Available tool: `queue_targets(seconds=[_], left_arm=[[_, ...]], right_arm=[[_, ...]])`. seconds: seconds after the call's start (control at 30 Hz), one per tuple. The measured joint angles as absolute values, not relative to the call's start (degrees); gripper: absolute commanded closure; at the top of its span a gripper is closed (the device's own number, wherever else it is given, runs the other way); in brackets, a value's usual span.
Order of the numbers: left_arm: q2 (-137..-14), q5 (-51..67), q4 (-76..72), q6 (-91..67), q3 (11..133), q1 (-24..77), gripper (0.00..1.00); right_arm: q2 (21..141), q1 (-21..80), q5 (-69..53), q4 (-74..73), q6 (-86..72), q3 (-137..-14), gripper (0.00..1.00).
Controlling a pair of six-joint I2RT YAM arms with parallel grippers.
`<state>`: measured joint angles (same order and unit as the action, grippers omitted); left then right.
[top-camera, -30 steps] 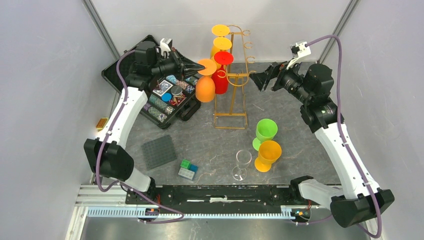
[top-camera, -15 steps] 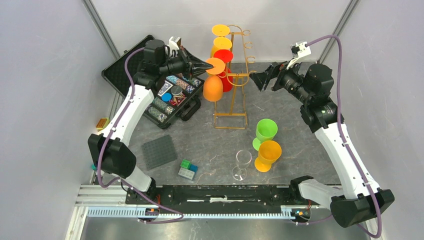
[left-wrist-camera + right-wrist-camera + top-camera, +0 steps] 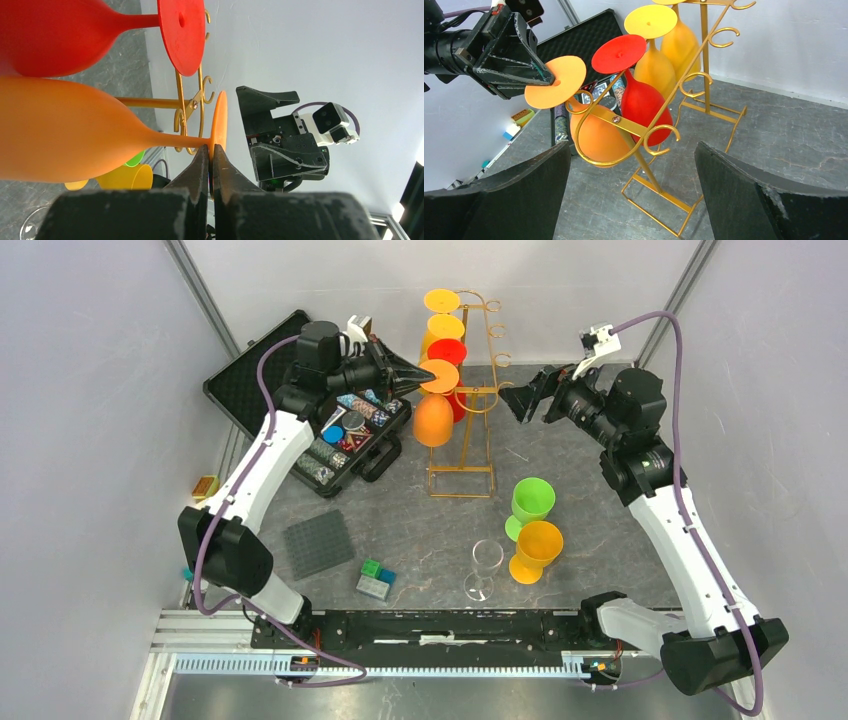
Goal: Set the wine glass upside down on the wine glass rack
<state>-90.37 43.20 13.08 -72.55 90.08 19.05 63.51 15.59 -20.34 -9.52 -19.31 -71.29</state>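
**Visitor:** What has your left pincer got?

**Me:** My left pincer (image 3: 210, 150) is pressed together on the edge of the round foot of the orange wine glass (image 3: 65, 130). The glass is upside down, its bowl hanging below my tips and off the table (image 3: 400, 530).

**Visitor:** Where is that against the rack?

**Me:** The wine glass rack (image 3: 478, 390) stands just past my left tips. The foot I pinch is level with the rack's lowest arm on my side. Gold hooks cross the stem in my left wrist view, and I cannot tell whether the stem sits inside a loop or only beside it.

**Visitor:** What else is hard to make out?

**Me:** From that wrist, the orange bowl runs off the frame edge. It also hides most of a green goblet (image 3: 135, 159) beyond it. A clear wine glass (image 3: 27, 225) shows only as a sliver in the corner. The red glass (image 3: 644, 107) hangs bowl-down on the rack just beyond my catch, with two yellow glasses (image 3: 659, 65) farther along. The foot of the last one is clipped by the top of my right wrist view.

**Visitor:** And the right pincer?

**Me:** My right pincer (image 3: 513, 400) is spread wide and holds nothing. It faces the rack from the side opposite my left one, apart from the wire. Its own dark fingers (image 3: 769, 200) fill the lower corners of its view, so part of the rack's base is hidden.
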Motion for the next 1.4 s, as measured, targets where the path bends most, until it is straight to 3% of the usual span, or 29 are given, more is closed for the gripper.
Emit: queue_targets(seconds=[0.2, 0.37, 0.6, 1.03, 1.4], left_arm=[[-90.4, 42.3, 13.1, -72.6, 90.1, 19.6, 0.97], [-90.5, 42.2, 13.1, -72.6, 90.1, 20.1, 0.90], [-91.4, 42.2, 13.9, -72.4, 90.1, 21.0, 0.67], [-90.8, 40.4, 29.3, -62.5, 97.1, 21.0, 0.23], [-89.9, 37.2, 40.6, -55.5, 97.1, 21.0, 0.21]], right_arm=[[63.5, 15.6, -20.3, -9.5, -19.3, -71.1, 0.02], [63.5, 15.6, -20.3, -9.5, -19.3, -71.1, 0.02], [63.4, 15.6, -20.3, -9.5, -19.3, -71.0, 0.02], [63.4, 15.6, -20.3, -9.5, -19.3, -70.3, 0.02], [63.4, 15.6, -20.4, -9.5, -19.3, -70.3, 0.02]])
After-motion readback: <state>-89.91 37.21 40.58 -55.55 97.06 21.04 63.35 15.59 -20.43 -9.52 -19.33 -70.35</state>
